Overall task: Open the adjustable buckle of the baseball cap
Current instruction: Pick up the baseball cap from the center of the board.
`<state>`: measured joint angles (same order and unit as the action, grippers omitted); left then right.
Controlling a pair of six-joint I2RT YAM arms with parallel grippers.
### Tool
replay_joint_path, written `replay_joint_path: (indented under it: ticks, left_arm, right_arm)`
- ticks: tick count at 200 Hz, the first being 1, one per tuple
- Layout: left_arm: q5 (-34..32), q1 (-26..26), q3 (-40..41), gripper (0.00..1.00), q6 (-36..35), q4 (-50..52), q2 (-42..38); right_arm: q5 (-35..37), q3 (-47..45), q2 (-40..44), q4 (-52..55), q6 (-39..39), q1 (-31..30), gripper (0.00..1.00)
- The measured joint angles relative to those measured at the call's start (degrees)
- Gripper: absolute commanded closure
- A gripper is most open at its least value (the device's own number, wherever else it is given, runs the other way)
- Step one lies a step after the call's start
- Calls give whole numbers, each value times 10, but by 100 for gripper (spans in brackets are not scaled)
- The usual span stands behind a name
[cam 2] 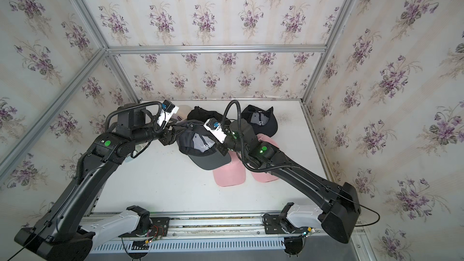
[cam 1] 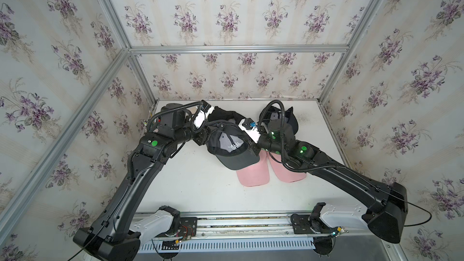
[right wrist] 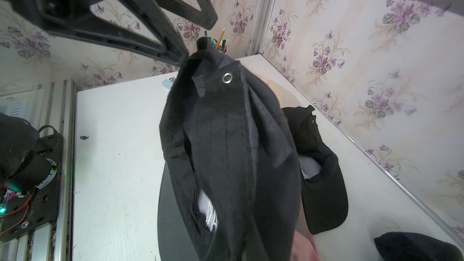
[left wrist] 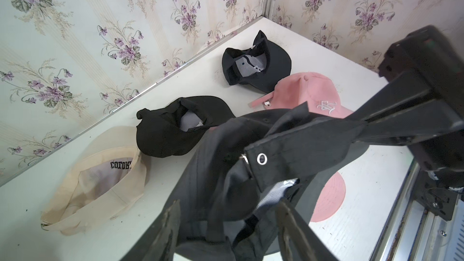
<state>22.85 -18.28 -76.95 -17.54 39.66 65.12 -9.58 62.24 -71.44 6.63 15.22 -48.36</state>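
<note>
Right gripper (left wrist: 361, 129) is pinched together on the rear strap (left wrist: 301, 146) of a dark cap (cam 1: 231, 144), holding it off the white table (cam 1: 188, 192) between the two arms. Left gripper (left wrist: 228, 203) has its fingers (left wrist: 170, 222) well apart, with loose cap fabric hanging between them; in the right wrist view one fingertip touches the cap's back edge while the other stands clear of it. The cap's long axis runs from its rear opening, on the far side, to its brim (cam 1: 238, 163), which slopes down toward the near edge of the table over the pink caps. One silver eyelet (left wrist: 262, 158) shows on the strap, with a sliver of metal just beside it. White embroidery (cam 1: 236, 145) sits on the cap's front, but it cannot be read. Six caps are in view: the held one, two pink caps (cam 1: 253, 175) side by side under it, two black caps (left wrist: 256, 71) lying open side up near the back wall, and one beige cap (left wrist: 100, 171). Black lettering inside the beige cap reads roughly "COTOK", cut off at its edge. One pink cap bears a white stitched monogram, too small to read.
</note>
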Motion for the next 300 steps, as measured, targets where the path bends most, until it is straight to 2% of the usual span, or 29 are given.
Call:
replay_joint_path:
  ticks: [59,97,102,142,178,246,300]
  left_arm:
    - [14,-1,-8,40,-19,16,30]
    - [43,-5,-8,44,-20,12,41]
    - [46,-7,-9,49,-20,12,44]
    - [59,-15,-11,73,-23,11,61]
    - [59,-19,-15,85,-25,5,67]
    - [33,-39,-6,97,-18,-34,48]
    - [-8,-67,3,100,-8,-67,24]
  right_arm:
    - [1,-34,44,-5,19,0,100]
    - [1,-42,48,-16,30,0,100]
    - [1,-43,48,-18,30,0,100]
    - [6,-51,50,-37,38,0,100]
    - [14,-51,46,-50,43,0,100]
    - [42,-59,34,-59,42,1,100]
    - [50,-62,28,-83,32,6,90]
